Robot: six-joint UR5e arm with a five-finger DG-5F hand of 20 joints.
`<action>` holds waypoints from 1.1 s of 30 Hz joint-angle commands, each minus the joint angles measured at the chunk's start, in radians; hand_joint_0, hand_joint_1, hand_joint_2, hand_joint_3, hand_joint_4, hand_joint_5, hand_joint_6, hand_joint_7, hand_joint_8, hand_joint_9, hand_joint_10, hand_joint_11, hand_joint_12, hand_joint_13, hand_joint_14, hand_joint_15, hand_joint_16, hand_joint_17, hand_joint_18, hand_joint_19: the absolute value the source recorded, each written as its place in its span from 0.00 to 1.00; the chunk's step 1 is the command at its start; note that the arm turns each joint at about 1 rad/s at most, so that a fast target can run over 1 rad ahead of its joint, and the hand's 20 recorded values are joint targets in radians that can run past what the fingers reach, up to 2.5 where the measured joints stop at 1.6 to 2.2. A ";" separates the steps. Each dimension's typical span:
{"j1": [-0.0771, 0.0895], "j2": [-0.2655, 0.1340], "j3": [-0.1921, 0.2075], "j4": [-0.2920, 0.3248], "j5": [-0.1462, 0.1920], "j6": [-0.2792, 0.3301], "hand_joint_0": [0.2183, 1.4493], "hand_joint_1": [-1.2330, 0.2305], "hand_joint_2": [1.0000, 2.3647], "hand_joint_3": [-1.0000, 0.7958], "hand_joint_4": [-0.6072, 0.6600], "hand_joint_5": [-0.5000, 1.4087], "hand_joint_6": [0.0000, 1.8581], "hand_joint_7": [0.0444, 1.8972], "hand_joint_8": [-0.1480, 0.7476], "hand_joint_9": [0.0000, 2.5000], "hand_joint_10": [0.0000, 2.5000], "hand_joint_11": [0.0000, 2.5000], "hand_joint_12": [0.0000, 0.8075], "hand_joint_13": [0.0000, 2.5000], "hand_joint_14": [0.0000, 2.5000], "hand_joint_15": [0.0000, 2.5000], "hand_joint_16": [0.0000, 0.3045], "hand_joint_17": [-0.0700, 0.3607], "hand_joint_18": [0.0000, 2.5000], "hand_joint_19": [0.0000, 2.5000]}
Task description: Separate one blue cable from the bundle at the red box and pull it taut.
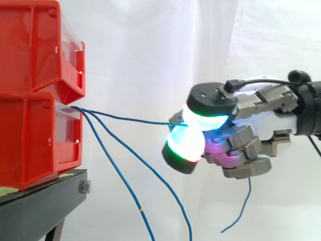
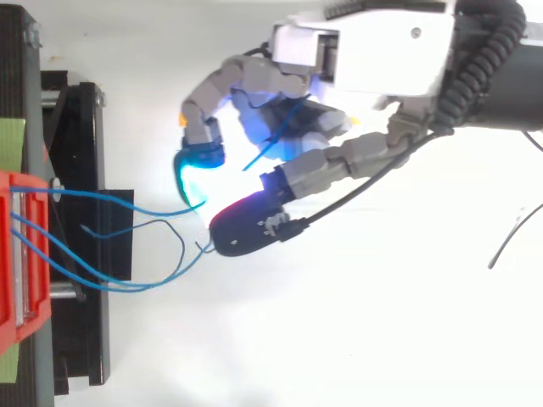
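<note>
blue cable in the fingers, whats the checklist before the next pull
1. One blue cable pinched between the hand's fingers: ok.
2. Apart from the other cables, which hang down on their own: ok.
3. Taut from red bin to the fingers: not ok, nearly straight with a slight sag.
4. Far end fixed inside the bin: cannot tell, it disappears behind the front lip.
5. Loose end below the hand hanging free of everything: ok.
</note>
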 commanded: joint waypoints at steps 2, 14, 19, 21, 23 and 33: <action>0.011 0.040 -0.075 0.047 0.060 -0.004 0.37 0.36 0.02 0.50 0.55 0.18 0.51 0.57 0.51 0.23 0.95 0.46 0.43 0.31 1.00 0.53 0.11 0.33 0.55 0.71; 0.059 0.081 -0.155 0.065 0.112 -0.008 0.37 0.36 0.02 0.50 0.55 0.18 0.51 0.57 0.51 0.23 0.94 0.47 0.43 0.31 1.00 0.52 0.11 0.34 0.55 0.71; 0.070 0.090 -0.155 0.024 0.146 -0.008 0.37 0.36 0.02 0.50 0.55 0.18 0.51 0.57 0.51 0.23 0.94 0.46 0.44 0.31 1.00 0.53 0.11 0.33 0.55 0.71; 0.076 0.095 -0.155 0.010 0.153 -0.008 0.37 0.36 0.02 0.50 0.55 0.18 0.51 0.57 0.51 0.23 0.94 0.46 0.44 0.31 1.00 0.53 0.11 0.33 0.55 0.71; 0.080 0.098 -0.155 -0.007 0.155 -0.008 0.37 0.36 0.02 0.50 0.55 0.18 0.51 0.57 0.51 0.23 0.94 0.47 0.44 0.31 1.00 0.53 0.11 0.34 0.55 0.71; 0.103 0.135 -0.235 -0.005 0.201 -0.001 0.37 0.36 0.02 0.50 0.55 0.18 0.51 0.57 0.51 0.23 0.94 0.47 0.44 0.32 1.00 0.53 0.11 0.34 0.55 0.71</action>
